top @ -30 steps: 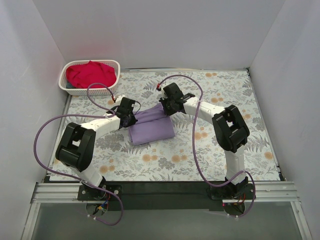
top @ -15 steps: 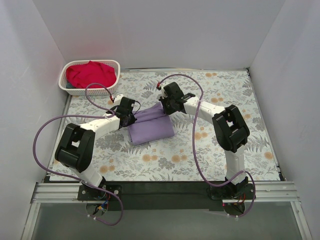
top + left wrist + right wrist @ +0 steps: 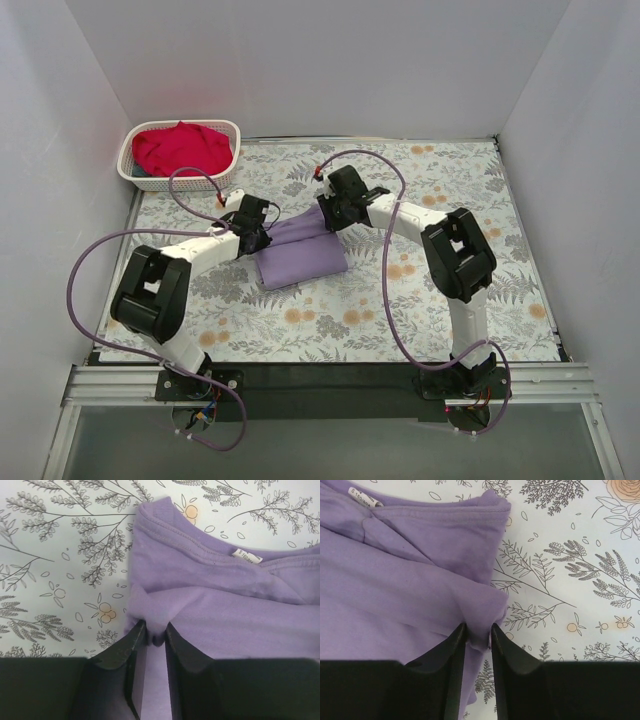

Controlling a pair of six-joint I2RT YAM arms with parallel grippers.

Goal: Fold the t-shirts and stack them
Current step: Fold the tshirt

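Hands first: my left hand (image 3: 154, 630) is loosening its hold on a bunched fold at one edge of the lavender t-shirt (image 3: 225, 600), and my right hand (image 3: 478, 630) is letting go of the opposite edge. It lies folded mid-desk (image 3: 420, 300). The red t-shirt (image 3: 180, 148) is piled in the white basket (image 3: 236, 145), far-left corner.

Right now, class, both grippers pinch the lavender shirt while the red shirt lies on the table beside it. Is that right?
No. The red shirt lies in the white basket at the far left corner, as the top external view shows. The left gripper and right gripper are letting go of the lavender shirt.
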